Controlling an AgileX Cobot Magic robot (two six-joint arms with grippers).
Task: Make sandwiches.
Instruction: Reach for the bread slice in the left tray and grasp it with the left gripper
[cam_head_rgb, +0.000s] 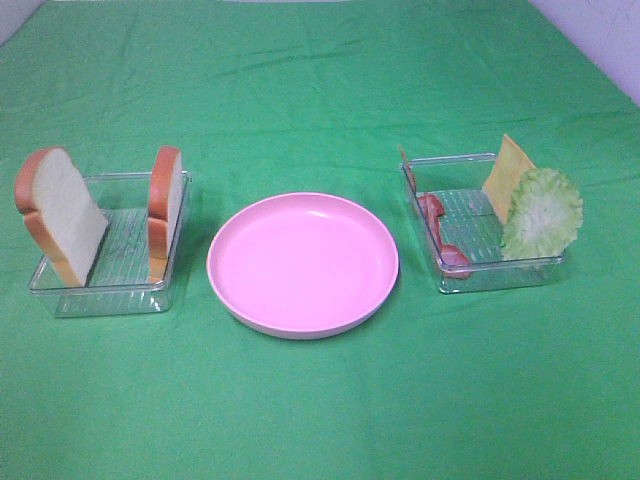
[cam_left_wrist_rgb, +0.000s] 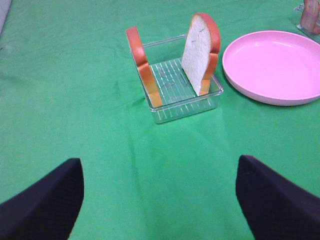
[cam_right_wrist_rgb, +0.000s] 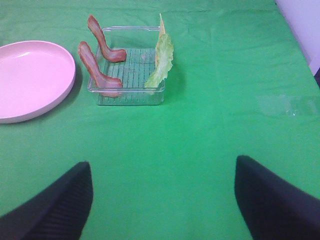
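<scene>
Bread slices (cam_head_rgb: 60, 212) stood on edge in a clear ribbed tray (cam_head_rgb: 100, 300) toward the left edge of the bench (cam_head_rgb: 320, 80), straight ahead of the nearer left gripper (cam_left_wrist_rgb: 159, 167), spread wide and empty. Right gripper (cam_right_wrist_rgb: 162, 165), equally wide and empty, faced ruffled lettuce (cam_head_rgb: 542, 212), wavy bacon (cam_head_rgb: 432, 210) and flat cheese (cam_head_rgb: 510, 170) near the right edge.

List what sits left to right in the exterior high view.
left bread slice → right bread slice → plate → bacon → lettuce
</scene>
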